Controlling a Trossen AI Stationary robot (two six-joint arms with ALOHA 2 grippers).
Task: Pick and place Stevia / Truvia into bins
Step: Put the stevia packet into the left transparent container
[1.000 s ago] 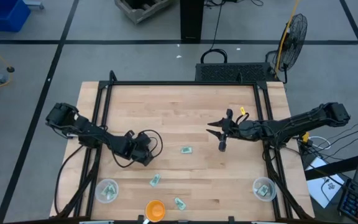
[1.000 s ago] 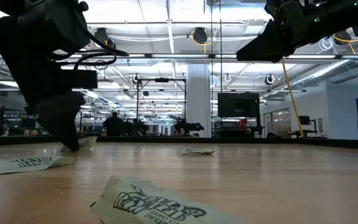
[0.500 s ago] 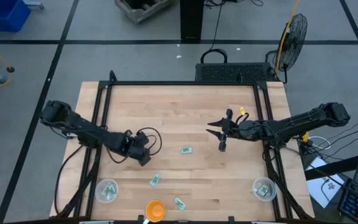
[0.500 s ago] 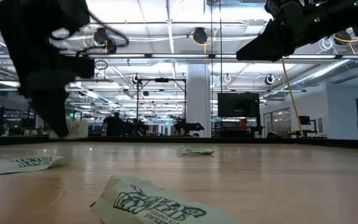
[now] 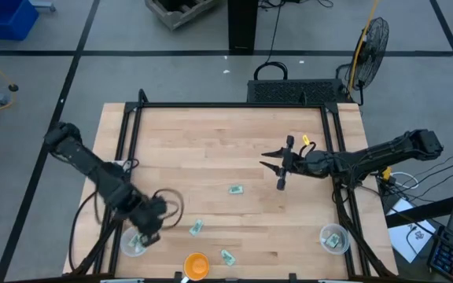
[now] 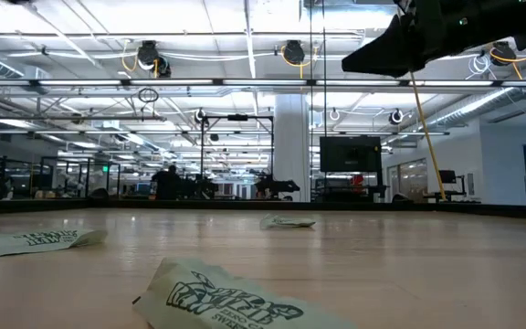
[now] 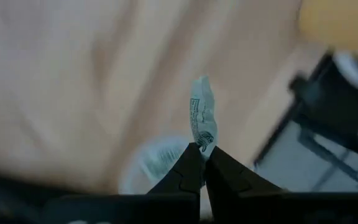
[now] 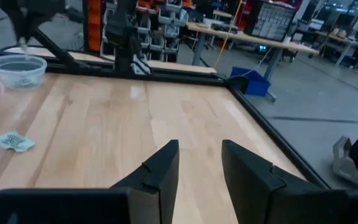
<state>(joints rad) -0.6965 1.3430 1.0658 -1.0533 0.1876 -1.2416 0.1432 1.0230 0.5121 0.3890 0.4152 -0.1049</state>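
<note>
My left gripper [image 5: 145,233] is shut on a pale green and white Stevia sachet [image 7: 202,117] and hangs over the left bin [image 5: 133,244], a clear cup at the table's near left [image 7: 156,163]. Three more sachets lie flat on the wood [image 5: 235,189] [image 5: 197,227] [image 5: 226,256]. The right bin [image 5: 334,238] stands at the near right. My right gripper [image 5: 278,168] hovers open above the table's right half, with nothing between its fingers [image 8: 197,163]. My left gripper pinches one short end of the sachet [image 7: 204,144] between its two fingertips. The rest of the sachet sticks out past the fingertips. It is lifted clear of the table, over the left bin.
A round orange bowl [image 5: 196,265] sits at the near edge between the bins. A black frame [image 5: 226,105] runs along the table's far, left and right sides. In the low view, sachets [image 6: 243,297] [image 6: 42,240] lie close to the camera.
My left gripper has lifted a sachet off the table's left-middle and carried it toward the near left corner. It now hangs over the left bin and has left the low view. The other sachets have stayed put.
</note>
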